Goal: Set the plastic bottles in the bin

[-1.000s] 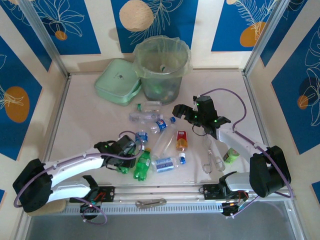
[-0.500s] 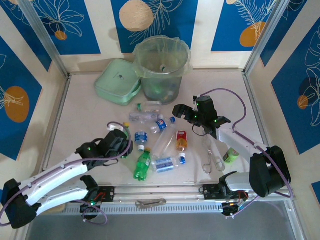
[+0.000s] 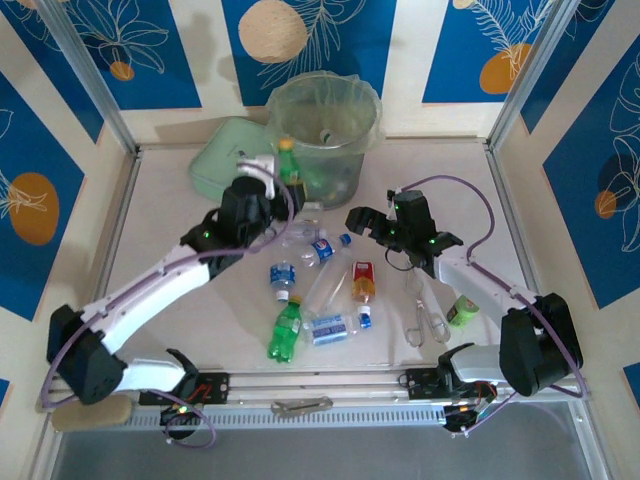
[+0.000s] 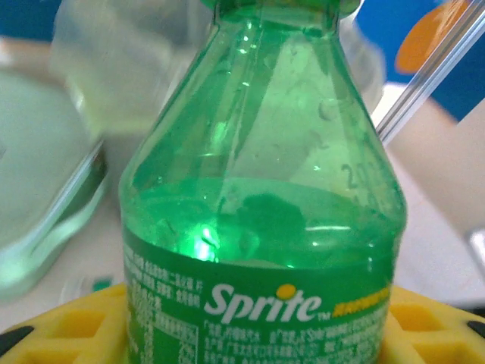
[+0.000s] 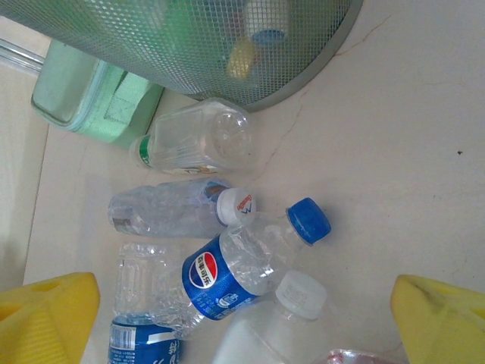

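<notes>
Green Sprite bottle (image 4: 261, 189) is pinched by the left gripper (image 3: 266, 172), just beside the bin (image 3: 350, 150). Right gripper (image 3: 372, 226) hangs spread wide over clear bottles (image 5: 227, 277).

On my counter (image 3: 170, 235) a thick pale-green case (image 3: 212, 168) lies toward the far wall, on my left. Metal tongs (image 3: 424, 316) lie to my right, with a stubby lime-green thing (image 3: 463, 311) just beside them. A small metal tool (image 3: 300, 405) rests on the near rail.
</notes>
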